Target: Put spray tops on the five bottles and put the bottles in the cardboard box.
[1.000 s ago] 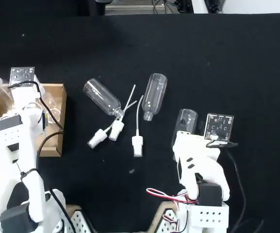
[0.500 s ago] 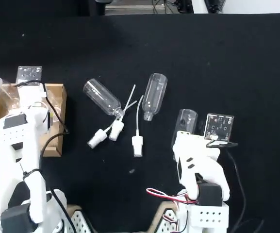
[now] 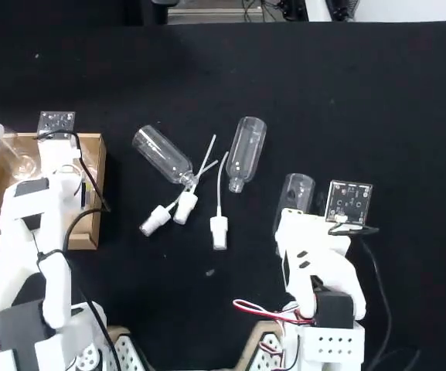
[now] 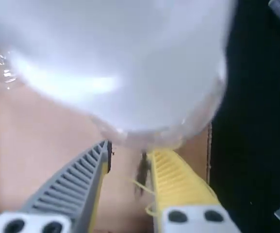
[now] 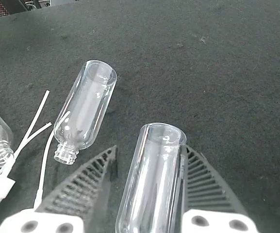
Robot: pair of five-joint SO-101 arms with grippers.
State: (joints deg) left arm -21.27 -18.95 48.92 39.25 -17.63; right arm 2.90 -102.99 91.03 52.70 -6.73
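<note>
From the high view, the left arm (image 3: 33, 224) reaches over the cardboard box (image 3: 99, 166) at the table's left edge. A capped bottle (image 3: 6, 151) lies in the box's far corner, its white top poking past the rim. Out on the black table (image 3: 377, 100) lie an uncapped bottle (image 3: 163, 154) and a second uncapped bottle (image 3: 246, 151), necks toward the arms. 3 spray tops (image 3: 155, 221) (image 3: 185, 207) (image 3: 219, 231) lie just below them, thin tubes pointing away from the arms. A third uncapped bottle (image 3: 297, 192) juts out from under the right arm (image 3: 315, 255). In the left wrist view, the left claw (image 4: 127, 145) hangs inside the box, slightly parted, with bare cardboard showing between its jaws and nothing held. A blurred white spray top looms just past its tips. In the right wrist view, the right claw (image 5: 149, 148) straddles the third uncapped bottle with its jaws apart. 1 jaw is against the glass and a dark gap shows at the other, so it is not clamped.
</note>
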